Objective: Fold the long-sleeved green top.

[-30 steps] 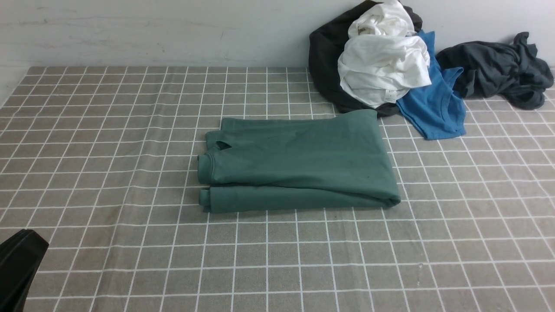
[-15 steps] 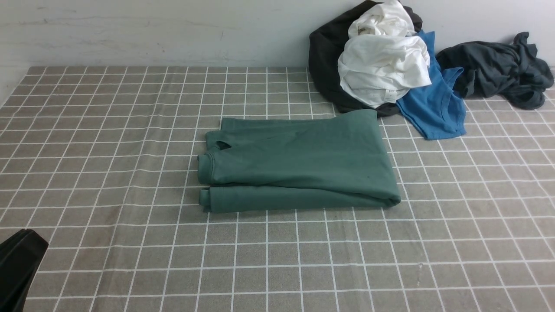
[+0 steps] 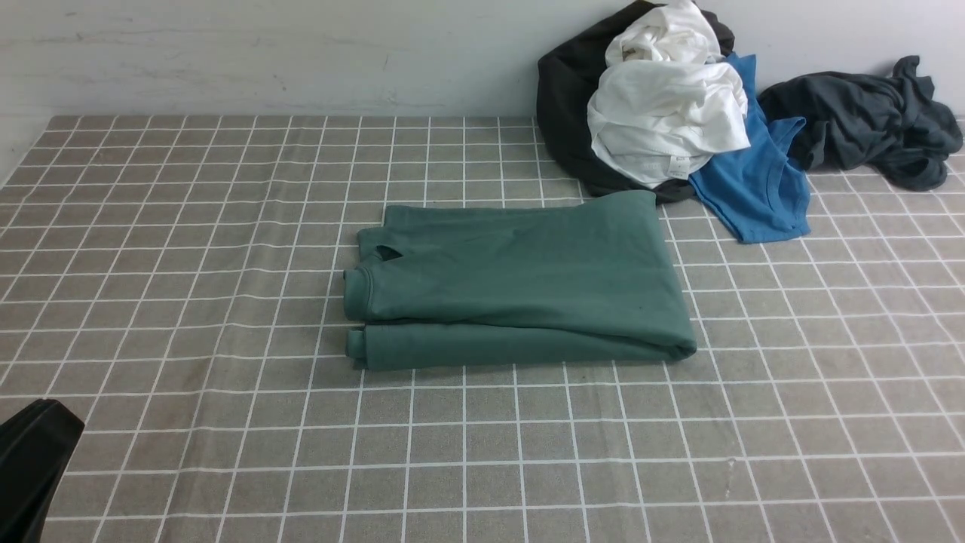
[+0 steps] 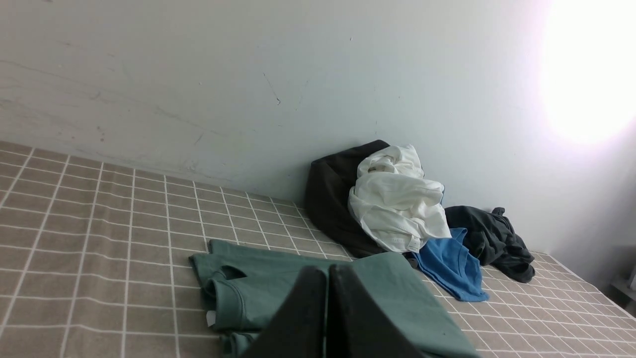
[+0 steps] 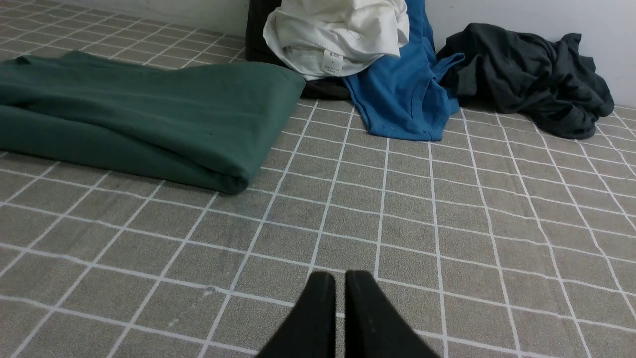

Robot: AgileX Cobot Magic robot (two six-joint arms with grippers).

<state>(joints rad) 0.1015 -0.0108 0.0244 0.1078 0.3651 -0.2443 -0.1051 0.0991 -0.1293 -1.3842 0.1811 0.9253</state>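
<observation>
The green top is folded up, and it looks almost done

The green top [image 3: 520,264] lies flat on the table [image 3: 452,467], near the middle. It is close to the pile of other clothes. Its top edge on the right side touches or almost touches the black cloth [image 3: 562,105] there. I can't tell which.

Most of the folding looks done. The top is in a wide, flat bundle with layers on top of each other. No long sleeve sticks out. The right end is one smooth, round fold. The left end is not so neat: the layers stop in different spots, like little steps, and there is a small dark gap near the neck. A long fold runs along the side near the robot, and it does not line up with the layer above it.

What is left? Maybe nothing big. I think the robot could stop here, or give the left end a little tidy. If it wants a smaller bundle, it could fold it one more time, but I can't be sure it needs to.

No gripper touches the top. The left gripper [image 4: 332,271] has its jaws pressed together with nothing in them. The right gripper [image 5: 340,276] has a thin gap between its tips, so it is just a tiny bit apart, and it is empty too.
</observation>
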